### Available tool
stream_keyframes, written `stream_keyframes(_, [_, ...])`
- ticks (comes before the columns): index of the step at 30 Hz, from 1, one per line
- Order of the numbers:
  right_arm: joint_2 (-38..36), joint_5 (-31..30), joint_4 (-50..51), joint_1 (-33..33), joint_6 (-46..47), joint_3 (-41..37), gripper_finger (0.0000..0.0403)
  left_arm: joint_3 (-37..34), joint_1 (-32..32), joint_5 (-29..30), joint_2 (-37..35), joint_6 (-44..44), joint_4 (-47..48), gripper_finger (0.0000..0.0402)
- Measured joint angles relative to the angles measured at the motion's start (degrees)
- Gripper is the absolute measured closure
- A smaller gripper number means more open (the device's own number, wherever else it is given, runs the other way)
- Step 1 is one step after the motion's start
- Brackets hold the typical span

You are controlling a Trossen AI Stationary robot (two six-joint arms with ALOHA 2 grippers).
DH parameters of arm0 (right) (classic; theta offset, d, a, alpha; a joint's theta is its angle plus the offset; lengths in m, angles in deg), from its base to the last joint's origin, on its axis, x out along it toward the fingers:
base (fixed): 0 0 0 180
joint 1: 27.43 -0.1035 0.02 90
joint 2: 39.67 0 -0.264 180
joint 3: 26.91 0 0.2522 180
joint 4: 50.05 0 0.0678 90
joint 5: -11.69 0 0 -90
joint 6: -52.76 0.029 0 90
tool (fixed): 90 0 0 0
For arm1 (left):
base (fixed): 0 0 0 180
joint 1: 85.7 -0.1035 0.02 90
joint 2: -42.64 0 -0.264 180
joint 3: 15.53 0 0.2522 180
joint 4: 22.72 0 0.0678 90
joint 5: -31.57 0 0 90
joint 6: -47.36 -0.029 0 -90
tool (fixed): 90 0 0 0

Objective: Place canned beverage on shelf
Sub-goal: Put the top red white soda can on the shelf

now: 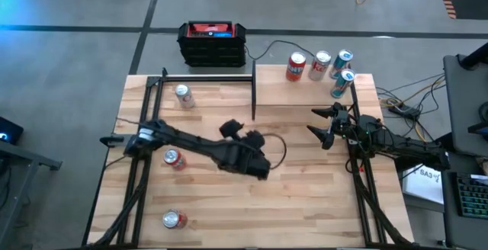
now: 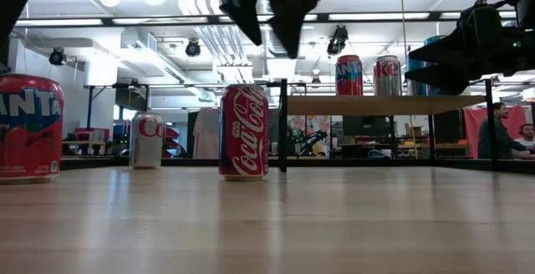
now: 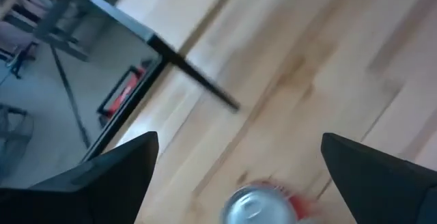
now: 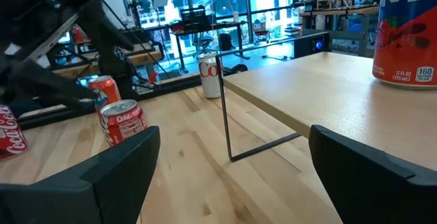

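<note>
above the red coca-cola can (image 3: 263, 203), the left gripper (image 3: 239, 173) is spread wide; it should be centred before closing. the right gripper (image 4: 232, 176) is parted too.

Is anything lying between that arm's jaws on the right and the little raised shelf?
No. From above, the right gripper hangs just off the shelf's front edge, only bare tabletop between. Its wrist view agrees.

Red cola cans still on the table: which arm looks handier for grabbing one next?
Probably the left. Its open left gripper hangs above mid-table with a red cola can just ahead, while the open right gripper waits beside the pale wood shelf.
</note>
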Motion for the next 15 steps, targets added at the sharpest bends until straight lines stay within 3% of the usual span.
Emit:
stream_keyframes(4, [0.0,0.02,0.0,-0.02,0.0,-0.02,0.0044,-6.53,3.24,11.55,-0.02,4.8,-12.64,0.0008])
stream_keyframes(10, [-0.04,0.02,0.0,-0.02,0.0,-0.01,0.0044,-14.59,6.37,25.31,0.0,4.07,-36.54,0.0005])
stream_keyframes(12, [-0.04,0.0,0.0,-0.01,0.0,-0.01,0.0044,-15.7,6.74,28.2,0.0,3.11,-40.94,0.0005])
stream_keyframes(15, [-0.04,0.0,0.0,0.0,0.0,0.0,0.0044,-15.87,6.67,27.91,0.0,0.67,-41.94,0.0005])
